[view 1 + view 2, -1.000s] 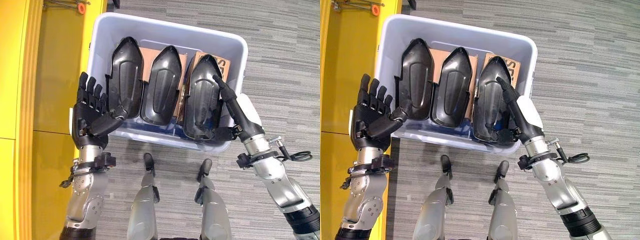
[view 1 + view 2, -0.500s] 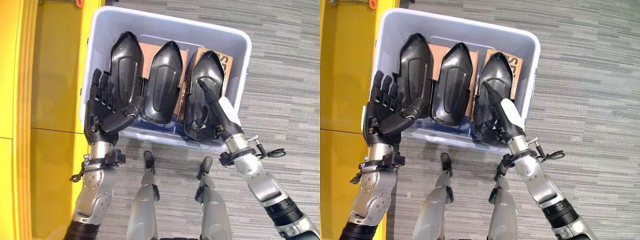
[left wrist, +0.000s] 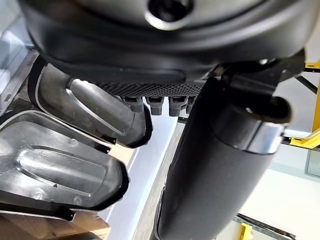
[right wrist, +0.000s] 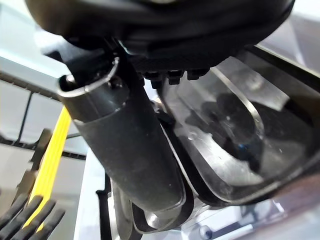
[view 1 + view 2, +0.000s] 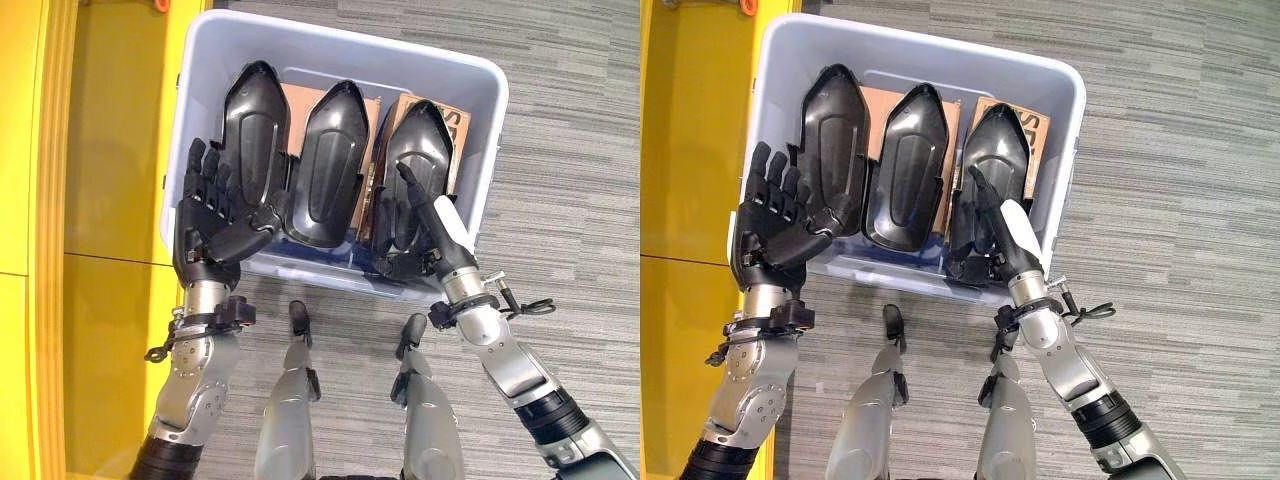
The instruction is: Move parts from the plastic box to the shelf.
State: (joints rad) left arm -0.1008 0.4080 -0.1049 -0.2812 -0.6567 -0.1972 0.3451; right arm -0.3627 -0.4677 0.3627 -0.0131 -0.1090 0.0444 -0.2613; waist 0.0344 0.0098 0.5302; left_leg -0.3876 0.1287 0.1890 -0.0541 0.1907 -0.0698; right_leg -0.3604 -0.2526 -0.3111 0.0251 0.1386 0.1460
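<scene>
We're hovering left hand [image 5: 210,225] splayed beside left part [image 5: 253,135]; right hand [image 5: 425,225] fingers extended over right part [image 5: 415,160], long axis pointing away.

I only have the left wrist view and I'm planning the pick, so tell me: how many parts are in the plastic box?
Observer: Three black ones stand side by side in the plastic box: a left part, a middle part and a right part.
Operator: Which one is my left robot hand at?
Observer: The left robot hand is open beside the left part, by the box's left wall, with its thumb over that part's near end.
Operator: And the right robot hand?
Observer: The right robot hand hovers over the right part, toward its near end.
</scene>
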